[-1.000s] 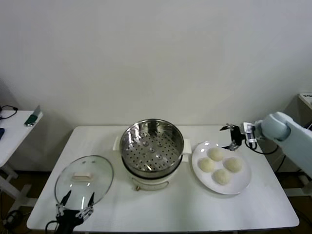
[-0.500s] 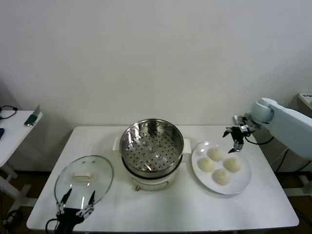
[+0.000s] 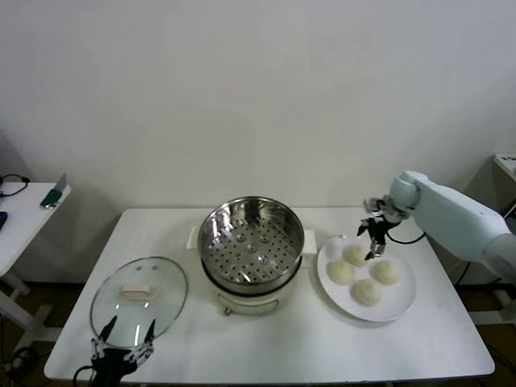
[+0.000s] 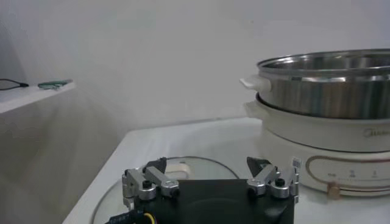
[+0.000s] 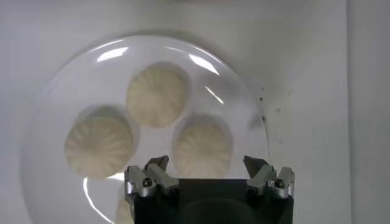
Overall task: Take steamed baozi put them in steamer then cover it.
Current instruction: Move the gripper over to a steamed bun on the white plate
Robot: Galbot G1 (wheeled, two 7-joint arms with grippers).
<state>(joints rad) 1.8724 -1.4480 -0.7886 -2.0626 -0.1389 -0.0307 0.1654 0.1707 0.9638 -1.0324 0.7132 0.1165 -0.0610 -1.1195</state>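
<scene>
Cream-white steamed baozi (image 5: 202, 145), four on a white plate (image 3: 403, 302), sit right under your wide-open right end effector (image 3: 375, 239). They look soft and light, so pinch gently across the sides. Off to its side the steamer (image 3: 251, 239) sits uncovered; the cover (image 3: 139, 295) lies by the wide-open left end effector (image 3: 122, 339) on the white surface (image 3: 306, 343), plain wall behind.

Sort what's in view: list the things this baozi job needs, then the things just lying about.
For the job: steamed baozi on the plate, steamer, cover, right end effector open above the baozi.

Lying about: side table with a green object and cable.
</scene>
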